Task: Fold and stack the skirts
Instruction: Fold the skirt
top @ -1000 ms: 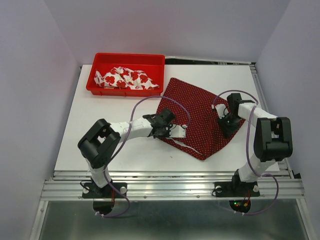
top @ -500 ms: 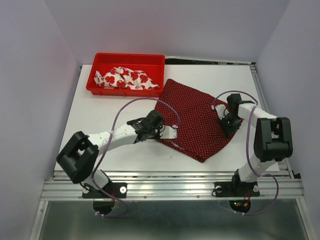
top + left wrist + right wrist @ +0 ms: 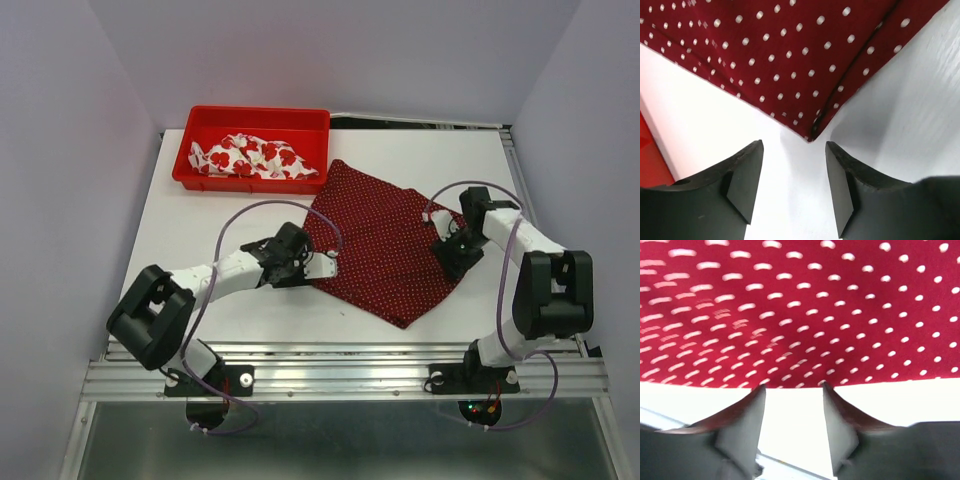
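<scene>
Left claw (image 3: 794,146): jaws spread wide, nothing between them but bare table (image 3: 900,110); held low, just short of the near-left corner of the dotted skirt (image 3: 790,55).
Right claw (image 3: 793,386): jaws apart, gripping nothing; set right at the skirt's right-hand hem, white tabletop showing in the gap.
Dotted skirt: dark red with small white dots, spread flat on the table between the two claws, turned at a slant like a diamond, one corner pointing toward the arm bases.
Flowered skirt (image 3: 250,157): white with large red flowers, crumpled inside the red tray (image 3: 255,113), not touching the dotted one.
Tray: far-left part of the table, its right end near the dotted skirt's far corner.
</scene>
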### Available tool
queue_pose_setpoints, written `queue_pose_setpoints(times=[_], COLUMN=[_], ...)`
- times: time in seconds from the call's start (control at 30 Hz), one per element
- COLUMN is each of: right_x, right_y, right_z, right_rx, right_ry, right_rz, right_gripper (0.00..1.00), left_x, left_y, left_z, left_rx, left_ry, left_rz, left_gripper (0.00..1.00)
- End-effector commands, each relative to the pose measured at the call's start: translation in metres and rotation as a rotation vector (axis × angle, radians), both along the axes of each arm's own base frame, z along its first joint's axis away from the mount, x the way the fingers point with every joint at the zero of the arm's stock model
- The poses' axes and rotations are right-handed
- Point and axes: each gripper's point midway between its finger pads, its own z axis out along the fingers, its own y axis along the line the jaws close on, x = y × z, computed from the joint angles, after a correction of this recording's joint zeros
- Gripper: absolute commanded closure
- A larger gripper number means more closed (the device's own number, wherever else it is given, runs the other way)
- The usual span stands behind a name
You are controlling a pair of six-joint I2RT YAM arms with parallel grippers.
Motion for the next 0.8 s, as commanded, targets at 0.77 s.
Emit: queue_pose_setpoints(times=[0.77], right_x=[0.092], right_y=[-0.061], right_z=[-0.021], right_rx=[-0.146], right_ry=[-0.156], right_rz=[-0.167], right_gripper=[0.72], left_x=[0.057], left_y=[-0.100], left_z=[0.021], left_rx=[-0.398], left_ry=[0.282], left_rz=[0.414], left_gripper=[0.54])
